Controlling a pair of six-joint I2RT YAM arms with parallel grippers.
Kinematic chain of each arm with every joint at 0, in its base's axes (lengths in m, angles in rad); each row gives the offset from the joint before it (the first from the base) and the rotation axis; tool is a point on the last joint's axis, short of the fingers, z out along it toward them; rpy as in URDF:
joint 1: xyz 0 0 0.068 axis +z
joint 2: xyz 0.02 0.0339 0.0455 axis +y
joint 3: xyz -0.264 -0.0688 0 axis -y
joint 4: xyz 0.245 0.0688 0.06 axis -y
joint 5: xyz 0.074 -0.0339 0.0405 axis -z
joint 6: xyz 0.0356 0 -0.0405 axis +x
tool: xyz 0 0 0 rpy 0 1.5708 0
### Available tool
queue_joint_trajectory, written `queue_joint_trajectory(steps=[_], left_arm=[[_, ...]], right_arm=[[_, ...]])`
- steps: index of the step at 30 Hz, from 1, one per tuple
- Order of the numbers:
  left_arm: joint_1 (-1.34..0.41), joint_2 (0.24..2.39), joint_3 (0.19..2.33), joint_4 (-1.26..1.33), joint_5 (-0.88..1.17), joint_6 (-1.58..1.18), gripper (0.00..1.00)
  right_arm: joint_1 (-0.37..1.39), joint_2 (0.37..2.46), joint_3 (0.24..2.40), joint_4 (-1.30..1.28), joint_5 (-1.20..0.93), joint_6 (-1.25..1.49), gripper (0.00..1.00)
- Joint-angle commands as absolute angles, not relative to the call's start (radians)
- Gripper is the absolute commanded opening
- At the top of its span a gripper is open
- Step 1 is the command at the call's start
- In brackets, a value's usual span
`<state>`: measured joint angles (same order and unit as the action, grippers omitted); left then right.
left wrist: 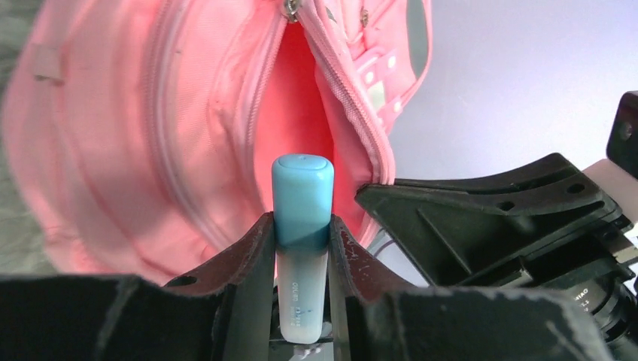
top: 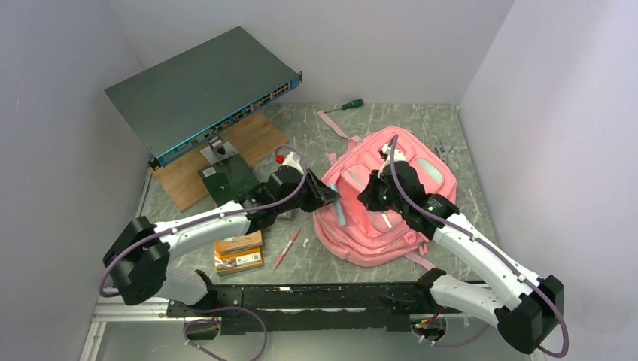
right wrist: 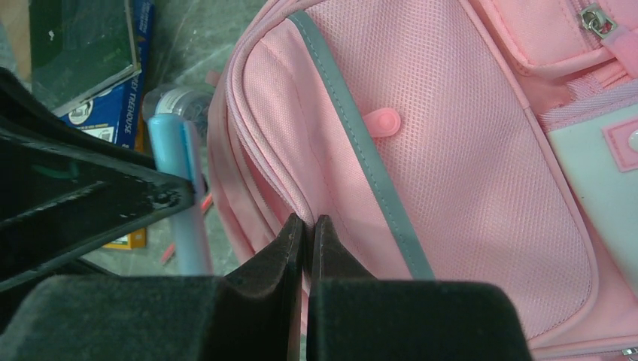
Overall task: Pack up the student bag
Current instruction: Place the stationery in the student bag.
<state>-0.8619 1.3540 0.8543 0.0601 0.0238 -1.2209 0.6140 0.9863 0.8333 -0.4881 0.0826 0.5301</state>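
Though white-walled, mottled table [top: 406,116] under bag [top: 361,241]

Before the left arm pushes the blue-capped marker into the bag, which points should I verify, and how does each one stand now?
1. Marker grip: the blue-capped marker sits clamped between the left jaws, cap forward. Ok.
2. Pocket open: the zip opening of the student bag gapes wide. Ok.
3. Aim: the cap points straight at that opening. Ok.
4. Holding hand: the right jaws are shut at the bag's edge seam and appear to pinch its fabric. Ok.
5. Path: nothing lies between cap and opening in the left wrist view. Ok.
6. Room inside: the pocket's depth and contents are hidden. Cannot tell.
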Motion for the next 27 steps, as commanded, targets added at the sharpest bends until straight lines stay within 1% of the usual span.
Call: queue_joint_trajectory(steps=[1, 5, 8, 13, 17, 20, 21, 22, 23, 25, 26, 27], left_arm=[[-0.899, 1.429, 0.865, 0.255, -0.014, -1.394, 0.00], [-0.929, 1.529, 0.939, 0.183, -0.065, -1.480, 0.00], [-0.932, 1.577, 0.939, 0.211, -0.095, -1.535, 0.00], [-0.937, 1.643, 1.033, 0.148, -0.126, -1.529, 0.00], [-0.940, 1.715, 1.105, 0.102, -0.124, -1.538, 0.00], [-0.949, 1.730, 1.156, 0.013, -0.165, -1.545, 0.01], [-0.955, 1.731, 1.174, -0.021, -0.185, -1.538, 0.06], [-0.962, 1.735, 1.194, -0.069, -0.198, -1.526, 0.17], [-0.964, 1.742, 1.214, -0.094, -0.193, -1.516, 0.33], [-0.964, 1.744, 1.245, -0.175, -0.186, -1.532, 0.76], [-0.963, 1.735, 1.234, -0.184, -0.183, -1.533, 0.89], [-0.963, 1.720, 1.215, -0.168, -0.185, -1.528, 0.97]], right_arm=[[0.598, 0.944, 0.898, -0.449, 0.055, 0.589, 0.00], [0.592, 0.954, 0.919, -0.457, 0.028, 0.586, 0.00], [0.588, 0.959, 0.949, -0.510, 0.053, 0.560, 0.00], [0.577, 0.970, 1.003, -0.582, 0.035, 0.544, 0.00], [0.574, 0.985, 1.011, -0.566, -0.058, 0.556, 0.00], [0.572, 0.984, 1.014, -0.573, -0.038, 0.556, 0.00], [0.570, 0.980, 1.010, -0.567, -0.038, 0.556, 0.00], [0.568, 0.978, 1.009, -0.563, -0.036, 0.554, 0.00], [0.567, 0.978, 1.008, -0.559, -0.035, 0.552, 0.00], [0.562, 0.984, 1.010, -0.561, -0.051, 0.552, 0.00], [0.561, 0.985, 1.009, -0.558, -0.056, 0.553, 0.00], [0.560, 0.982, 1.002, -0.552, -0.061, 0.555, 0.00]])
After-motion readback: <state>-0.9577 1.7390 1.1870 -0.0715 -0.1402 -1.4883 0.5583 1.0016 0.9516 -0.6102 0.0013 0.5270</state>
